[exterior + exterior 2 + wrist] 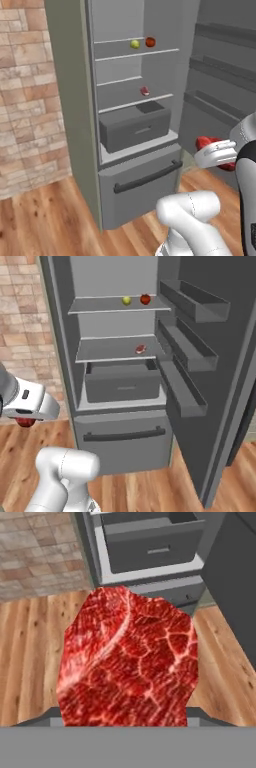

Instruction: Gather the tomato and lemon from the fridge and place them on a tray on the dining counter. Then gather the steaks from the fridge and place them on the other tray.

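My gripper (216, 155) is shut on a steak (127, 662), a flat red marbled slab that covers the fingertips in the hand view. The held steak (204, 144) hangs low in front of the open fridge (75, 100), over the wooden floor, and its red edge shows under the hand (25, 422). A second steak (140, 349) lies on the middle shelf. On the shelf above it sit the lemon (126, 300) and, to its right, the tomato (145, 299).
The fridge door (215, 356) stands swung open on the right, its shelf bins jutting inward. A grey crisper drawer (135, 127) sits pulled out a little under the shelves, above the lower drawer front with its dark bar handle (147, 177). A brick wall (25, 100) stands to the left.
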